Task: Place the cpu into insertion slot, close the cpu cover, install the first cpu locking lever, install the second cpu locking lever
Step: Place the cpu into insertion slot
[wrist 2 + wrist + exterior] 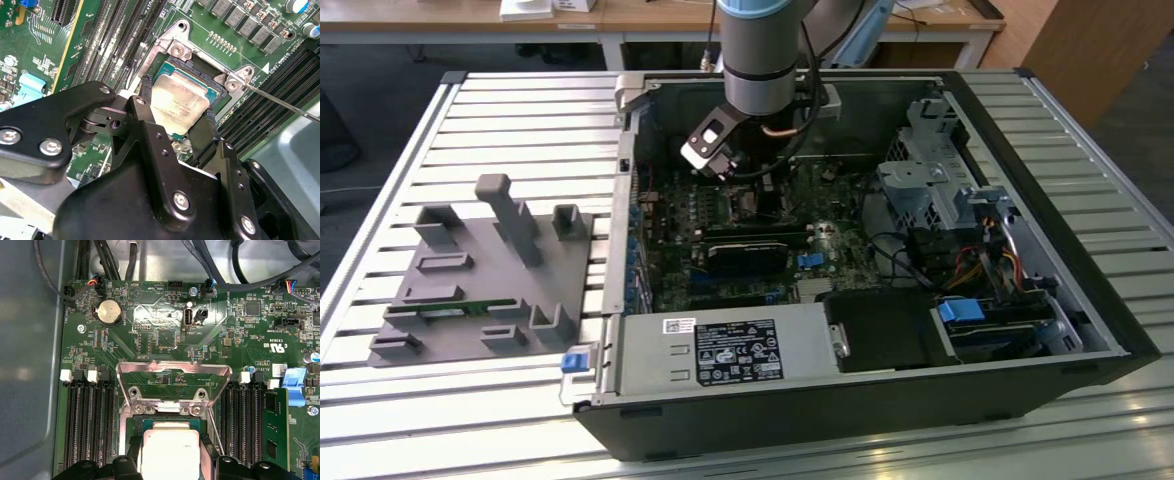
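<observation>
Hand (177, 114) gripping the cpu (176, 100) at the insertion slot (201, 70).
Second wrist view: fingers (206, 132) narrowed to chip width, pressing opposite cpu edges. First wrist view: cpu cover (172, 365) raised just beyond the slot. Exterior view: computer case (854, 412) around the slot, on the slatted counter (480, 110).

My pincer (176, 114) is matt black, set with shiny steel screws (181, 200). The chip (179, 102) has a dull, brushed silvery metal top. The cover (167, 396) is bright polished metal, the board (150, 340) glossy green, the table (494, 110) ribbed pale metal.
</observation>
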